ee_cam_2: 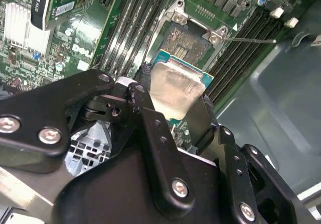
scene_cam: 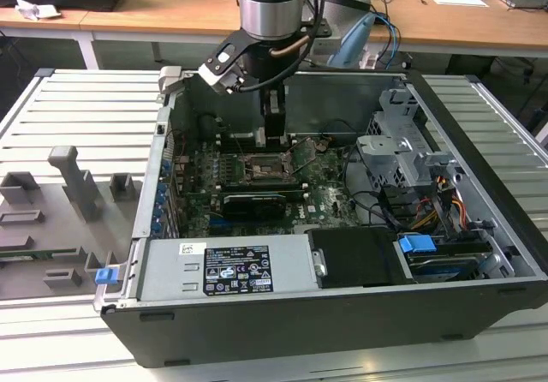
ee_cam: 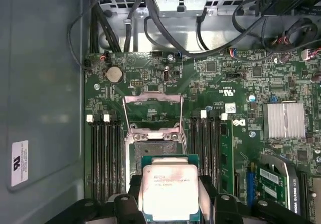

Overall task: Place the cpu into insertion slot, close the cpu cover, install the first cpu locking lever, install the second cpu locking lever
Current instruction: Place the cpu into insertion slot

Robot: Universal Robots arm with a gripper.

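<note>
The cpu (ee_cam: 169,189) is a flat square chip with a pale silver top and a green edge. My gripper (ee_cam: 169,200) is shut on it, one black finger (ee_cam: 133,196) on each side. It hangs a little above the motherboard, just short of the insertion slot (ee_cam: 153,147), a dark square socket with a silvery rim. In the second wrist view the cpu (ee_cam_2: 176,89) overlaps the near edge of the insertion slot (ee_cam_2: 186,39), with my gripper (ee_cam_2: 175,108) behind it. The cpu cover (ee_cam: 153,114) stands raised at the slot's far side. In the exterior view my gripper (scene_cam: 274,127) hovers over the insertion slot (scene_cam: 271,170).
An open computer case (scene_cam: 163,185) lies on a ribbed table. Black memory slots (ee_cam: 103,158) flank the socket on both sides. A black graphics card (scene_cam: 253,202), a drive cage (scene_cam: 402,151), cables (scene_cam: 377,206) and the power supply (scene_cam: 227,266) surround it. Grey fixtures (scene_cam: 73,181) stand at the exterior view's left.
</note>
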